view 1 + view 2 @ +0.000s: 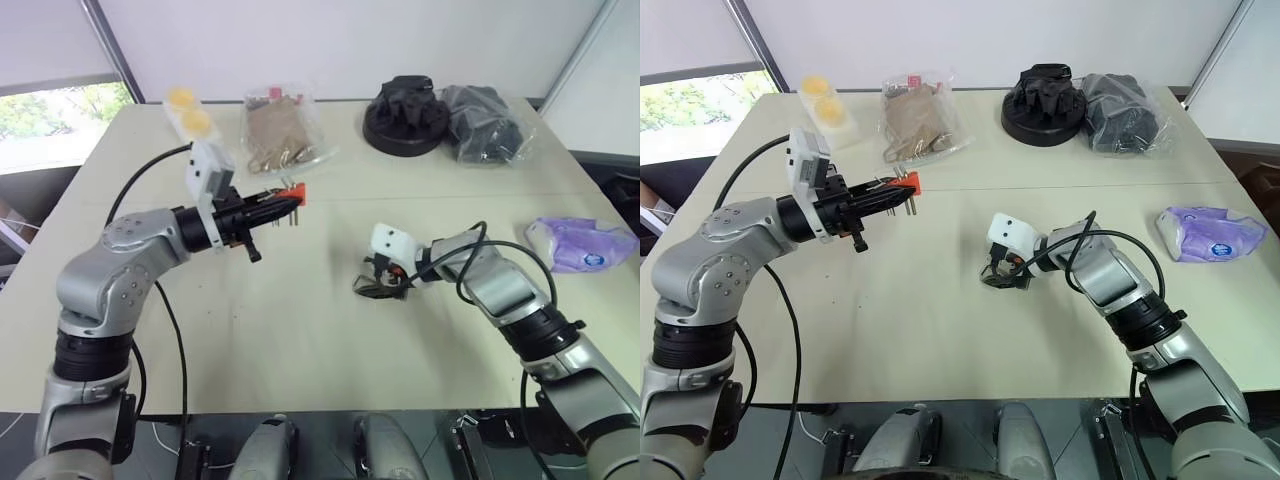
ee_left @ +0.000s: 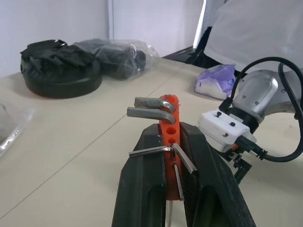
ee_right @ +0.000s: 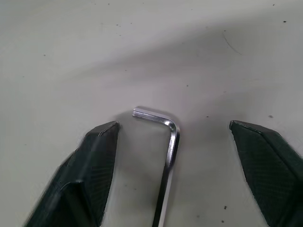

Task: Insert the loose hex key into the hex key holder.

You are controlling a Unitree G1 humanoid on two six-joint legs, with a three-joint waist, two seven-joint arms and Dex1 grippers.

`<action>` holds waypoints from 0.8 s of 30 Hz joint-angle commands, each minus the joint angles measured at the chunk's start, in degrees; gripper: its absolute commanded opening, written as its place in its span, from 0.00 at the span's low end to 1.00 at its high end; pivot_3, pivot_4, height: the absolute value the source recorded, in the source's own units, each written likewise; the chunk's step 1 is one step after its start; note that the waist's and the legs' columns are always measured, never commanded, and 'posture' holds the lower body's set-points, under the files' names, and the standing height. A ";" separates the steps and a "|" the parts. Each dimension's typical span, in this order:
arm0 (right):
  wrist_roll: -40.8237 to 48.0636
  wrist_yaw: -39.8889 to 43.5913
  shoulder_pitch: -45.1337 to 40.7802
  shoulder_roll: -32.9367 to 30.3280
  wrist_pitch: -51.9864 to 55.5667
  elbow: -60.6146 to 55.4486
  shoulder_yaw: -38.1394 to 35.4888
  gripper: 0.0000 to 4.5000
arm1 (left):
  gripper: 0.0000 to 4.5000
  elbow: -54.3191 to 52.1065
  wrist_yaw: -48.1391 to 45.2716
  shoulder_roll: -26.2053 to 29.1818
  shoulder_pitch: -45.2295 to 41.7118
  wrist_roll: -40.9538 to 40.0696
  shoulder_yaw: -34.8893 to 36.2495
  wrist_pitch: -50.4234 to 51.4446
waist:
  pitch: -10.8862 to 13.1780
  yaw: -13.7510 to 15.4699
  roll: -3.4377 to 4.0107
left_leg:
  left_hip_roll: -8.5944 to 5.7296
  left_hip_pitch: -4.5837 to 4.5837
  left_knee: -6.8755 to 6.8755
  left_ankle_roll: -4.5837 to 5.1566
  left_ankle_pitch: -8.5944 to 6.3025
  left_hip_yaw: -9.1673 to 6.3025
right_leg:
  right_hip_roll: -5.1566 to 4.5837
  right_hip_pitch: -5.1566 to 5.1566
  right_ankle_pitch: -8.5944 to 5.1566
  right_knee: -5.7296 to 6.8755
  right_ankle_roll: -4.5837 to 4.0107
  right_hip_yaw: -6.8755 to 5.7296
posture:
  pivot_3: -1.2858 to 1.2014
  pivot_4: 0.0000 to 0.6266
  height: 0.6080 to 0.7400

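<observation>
Head views: the left pincer is clamped on the hex key holder, raised above the counter, while the right pincer sits low at mid-counter, apparently over the loose hex key. Left wrist view: the holder stands gripped between both fingers. Right wrist view: the key lies flat between the spread fingers, its long shank running back toward the wrist, nearest the right arm.
</observation>
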 commanded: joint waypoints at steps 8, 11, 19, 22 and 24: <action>-2.34 -0.02 0.45 -0.43 1.33 0.10 0.32 0.01 | 0.00 -1.78 0.01 0.39 -0.47 -0.57 0.83 -0.75 | -0.01 0.02 -0.01 | 0.00 0.00 0.01 0.00 0.00 0.00 | 0.00 0.01 0.00 0.00 0.00 0.00 | 0.52 0.24 1.00; -2.13 -0.93 0.77 0.06 0.71 -0.23 -0.69 0.01 | 0.00 -1.49 -0.14 0.44 -0.52 -0.51 0.87 -0.85 | -0.01 0.04 -0.01 | 0.00 0.00 0.01 0.00 0.00 -0.01 | 0.00 0.01 0.00 0.00 0.00 0.00 | 0.52 0.24 1.00; -1.00 -27.14 -1.77 14.02 -23.39 3.64 -18.86 0.01 | 0.00 1.47 0.10 -1.58 -1.65 0.78 -0.23 -2.32 | -0.01 -0.31 -0.02 | 0.03 0.00 -0.06 -0.02 0.01 0.02 | 0.04 -0.11 0.00 0.07 0.00 0.02 | 0.52 0.24 1.00; -0.56 -32.36 -3.16 17.44 -27.88 2.19 -22.72 0.01 | 0.00 3.38 -0.01 -2.60 -3.05 1.48 -0.67 -3.09 | -0.01 -0.20 -0.03 | 0.02 -0.01 -0.07 -0.03 0.02 0.03 | 0.04 -0.14 0.00 0.09 0.00 0.00 | 0.52 0.24 1.00; 0.40 -34.55 -3.81 19.46 -29.86 0.29 -24.52 0.01 | 0.00 4.81 -0.35 -3.08 -4.03 2.00 -1.01 -3.69 | -0.01 -0.07 -0.03 | 0.01 -0.01 -0.05 -0.03 0.02 0.00 | 0.03 -0.10 0.01 0.08 0.01 -0.03 | 0.52 0.24 1.00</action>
